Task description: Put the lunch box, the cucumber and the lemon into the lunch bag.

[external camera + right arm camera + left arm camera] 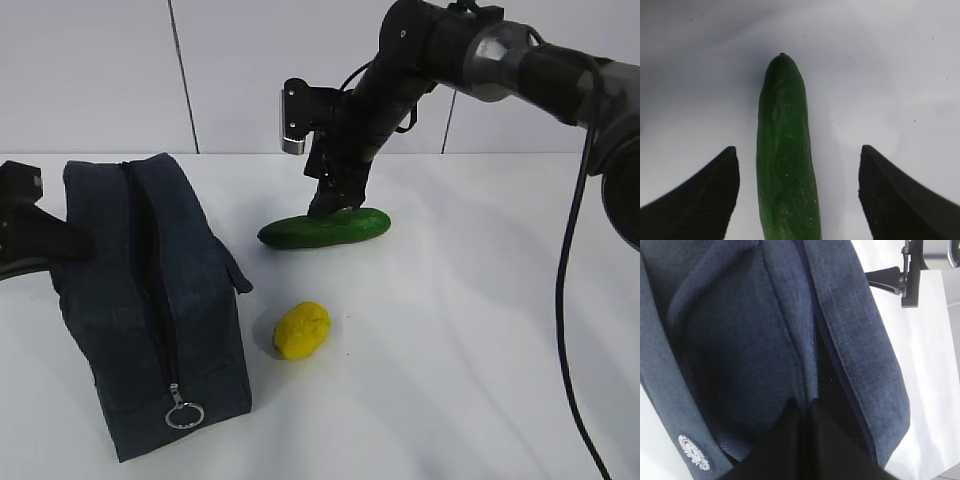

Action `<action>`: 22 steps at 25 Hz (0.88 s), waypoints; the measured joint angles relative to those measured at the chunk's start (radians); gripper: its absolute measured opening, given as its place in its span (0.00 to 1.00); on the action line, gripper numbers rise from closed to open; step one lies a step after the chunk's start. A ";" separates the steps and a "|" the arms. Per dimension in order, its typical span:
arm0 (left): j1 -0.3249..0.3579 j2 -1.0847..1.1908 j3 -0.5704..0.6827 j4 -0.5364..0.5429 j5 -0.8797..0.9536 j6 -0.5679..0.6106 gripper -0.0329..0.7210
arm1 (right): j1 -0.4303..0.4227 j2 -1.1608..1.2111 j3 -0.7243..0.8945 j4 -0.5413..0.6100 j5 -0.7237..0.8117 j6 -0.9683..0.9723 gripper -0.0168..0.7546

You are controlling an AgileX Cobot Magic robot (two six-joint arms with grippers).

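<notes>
Over the cucumber [787, 155] to the right of the bag [150, 300], the right gripper [797, 195] has its jaws apart, needing to lower and close; the left gripper [802, 450] is pinching the bag's opening edge.

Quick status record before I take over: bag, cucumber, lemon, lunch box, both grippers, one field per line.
lunch bag: upright on table, zipper open along top
cucumber: lying on table, beyond the lemon
lemon: on table beside bag, untouched
lunch box: not visible in any view
right gripper: open, fingers above cucumber, not closed on it
left gripper: at the bag's opening; shut
</notes>
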 joint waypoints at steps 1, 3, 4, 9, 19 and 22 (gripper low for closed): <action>0.000 0.000 0.000 0.000 0.000 0.000 0.04 | -0.001 0.000 0.000 -0.003 0.000 -0.001 0.75; 0.000 0.000 0.000 0.000 0.000 0.000 0.04 | -0.001 0.006 0.000 -0.010 0.000 -0.002 0.73; 0.000 0.000 0.000 0.000 0.000 0.000 0.04 | -0.001 0.011 0.000 -0.012 0.000 -0.002 0.72; 0.000 0.000 0.000 0.000 0.002 0.000 0.04 | -0.002 0.015 0.000 -0.014 -0.004 -0.002 0.69; 0.000 0.000 0.000 0.000 0.002 0.000 0.04 | -0.007 0.051 0.000 -0.017 -0.008 0.004 0.69; 0.000 0.000 0.000 0.002 0.002 0.000 0.04 | -0.007 0.059 0.000 -0.017 -0.008 0.004 0.69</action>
